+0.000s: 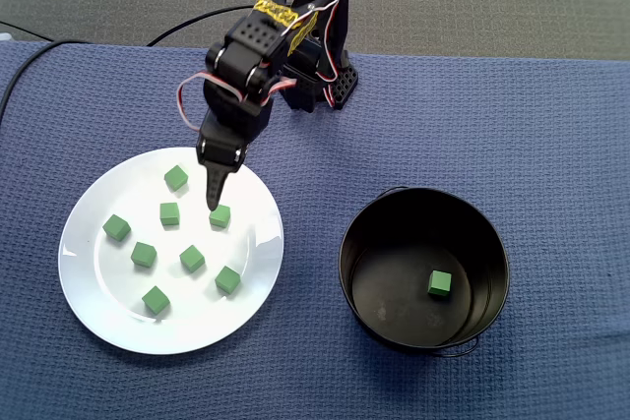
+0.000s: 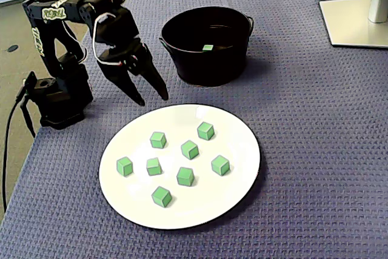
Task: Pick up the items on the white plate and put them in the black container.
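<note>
Green cubes (image 1: 192, 259) (image 2: 190, 149), eight counted in both fixed views, lie scattered on the white plate (image 1: 84, 272) (image 2: 239, 137), each clear of its neighbours and none stacked. As cubes they show no long axis, and their faces are turned at differing angles. A lone cube (image 1: 439, 284) (image 2: 208, 47) sits on the floor of the black container (image 1: 346, 243) (image 2: 206, 71). In the lower fixed view the container's near wall hides most of that floor, so only the cube's top shows.

Plate and container stand side by side, apart, on the blue cloth (image 1: 551, 125) (image 2: 303, 150) covering the worktop.

The pincer (image 1: 214, 202) (image 2: 153, 100) points downward, fingers spread, with nothing between them. The spread reads only in the lower fixed view. From above, the fingers merge into one dark point.

From above, that point falls just beside one cube near the plate's rim on the arm's side. The lower view shows it raised and touching no cube. Its height is roughly a hand's breadth above the worktop.

The arm (image 1: 261, 46) (image 2: 115, 28) has its base at a worktop edge. A pale stand (image 2: 357, 19) at the far corner is cut off by the frame.
</note>
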`<action>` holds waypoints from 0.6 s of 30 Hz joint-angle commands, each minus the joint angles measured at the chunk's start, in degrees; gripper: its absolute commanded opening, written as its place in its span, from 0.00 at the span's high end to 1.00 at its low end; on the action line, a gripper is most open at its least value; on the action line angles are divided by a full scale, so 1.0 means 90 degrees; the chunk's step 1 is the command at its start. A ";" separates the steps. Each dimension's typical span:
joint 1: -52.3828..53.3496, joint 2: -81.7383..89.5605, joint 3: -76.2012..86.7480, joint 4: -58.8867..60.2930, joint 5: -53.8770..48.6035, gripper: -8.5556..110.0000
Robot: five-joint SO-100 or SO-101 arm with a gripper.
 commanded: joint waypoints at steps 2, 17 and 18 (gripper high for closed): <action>0.0352 -0.0469 0.0371 -0.0615 -0.0137 0.79; 0.0215 -0.1582 0.0547 -0.1230 -0.0117 0.79; 0.0225 -0.1631 0.0537 -0.1260 -0.0137 0.79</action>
